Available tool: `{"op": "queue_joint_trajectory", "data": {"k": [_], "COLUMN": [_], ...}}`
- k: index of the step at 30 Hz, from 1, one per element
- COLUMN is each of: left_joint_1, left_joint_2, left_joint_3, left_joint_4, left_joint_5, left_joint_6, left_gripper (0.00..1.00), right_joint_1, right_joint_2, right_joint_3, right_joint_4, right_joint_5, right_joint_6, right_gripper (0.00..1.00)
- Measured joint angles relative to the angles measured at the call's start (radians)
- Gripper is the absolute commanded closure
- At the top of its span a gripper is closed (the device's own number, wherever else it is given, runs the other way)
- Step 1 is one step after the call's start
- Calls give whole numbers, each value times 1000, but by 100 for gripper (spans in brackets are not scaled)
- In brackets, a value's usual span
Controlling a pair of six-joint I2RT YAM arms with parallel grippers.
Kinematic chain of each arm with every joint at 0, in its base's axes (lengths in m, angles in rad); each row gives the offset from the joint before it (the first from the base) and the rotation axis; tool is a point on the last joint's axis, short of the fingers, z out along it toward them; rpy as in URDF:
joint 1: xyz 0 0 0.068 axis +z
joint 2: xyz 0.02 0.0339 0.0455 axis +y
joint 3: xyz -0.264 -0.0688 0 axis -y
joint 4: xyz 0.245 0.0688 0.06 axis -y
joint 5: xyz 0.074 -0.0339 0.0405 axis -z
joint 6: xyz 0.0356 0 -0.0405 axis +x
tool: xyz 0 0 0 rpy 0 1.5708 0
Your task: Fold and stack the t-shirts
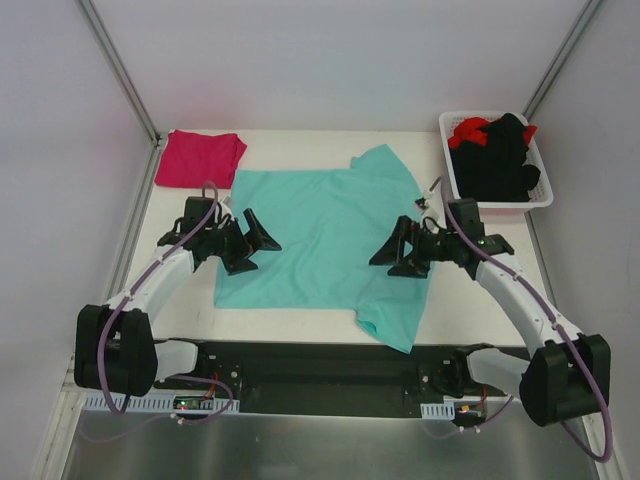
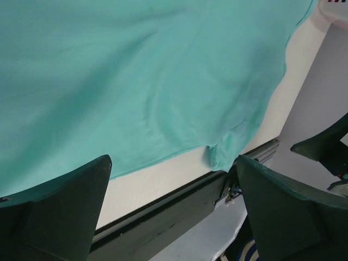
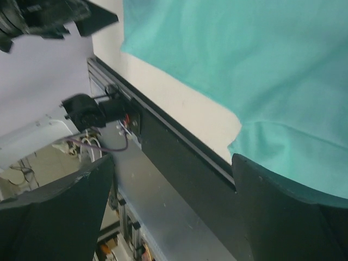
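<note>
Flanking the plain teal cloth t-shirt (image 1: 320,235) spread out: left gripper (image 1: 252,247) over its left edge, right gripper (image 1: 399,257) over its right edge, both released, empty.

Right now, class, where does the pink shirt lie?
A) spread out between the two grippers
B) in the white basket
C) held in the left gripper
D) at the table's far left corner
D: the pink shirt lies at the far left corner of the table, across from the basket. The teal shirt is the one between the grippers.
</note>
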Motion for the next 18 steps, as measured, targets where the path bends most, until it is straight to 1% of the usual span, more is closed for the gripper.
{"op": "queue_joint_trajectory", "data": {"k": [6, 11, 14, 18], "left_joint_1": [-6, -6, -6, -6], "left_joint_2": [-79, -113, -125, -134], "left_joint_3": [-8, -10, -10, -10], "left_joint_4": [-113, -169, -187, -210], "left_joint_5": [-103, -154, -161, -170], "left_joint_6": [24, 45, 49, 50], "left_gripper": [1, 1, 1, 1], "right_joint_1": [209, 386, 434, 454], "right_joint_2": [-89, -147, -138, -102], "right_joint_3": [-116, -242, -277, -278], "right_joint_4": [-38, -15, 3, 30], "right_joint_5": [116, 229, 269, 301], "right_joint_6": [27, 106, 134, 141], "right_gripper": [7, 7, 7, 7]}}
